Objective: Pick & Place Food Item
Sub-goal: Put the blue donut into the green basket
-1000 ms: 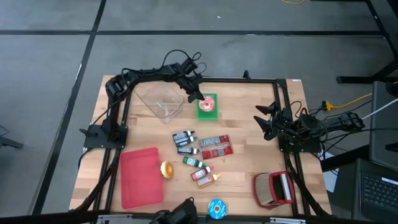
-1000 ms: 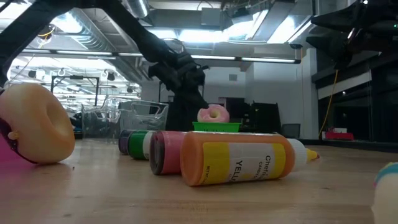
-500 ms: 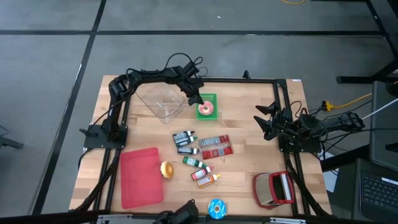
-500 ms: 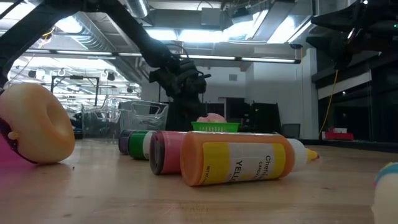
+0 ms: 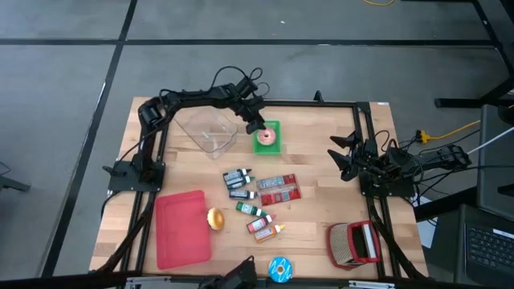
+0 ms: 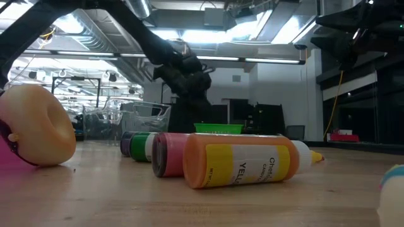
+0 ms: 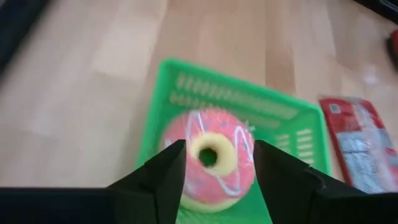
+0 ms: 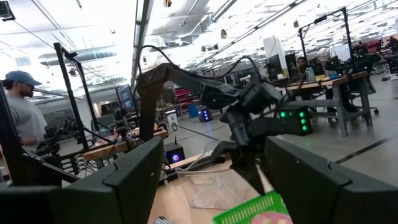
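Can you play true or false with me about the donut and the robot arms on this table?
1. The pink donut lies in the green basket. True.
2. The left gripper is squeezing the donut. False: its fingers stand open on either side of the donut, with gaps showing.
3. The right gripper is over the basket too. False: it waits open at the table's right side, away from the basket.
4. A clear container sits beside the green basket. True.
5. The red tray has a bottle on it. False: the tray is bare; the bottles lie on the wood.
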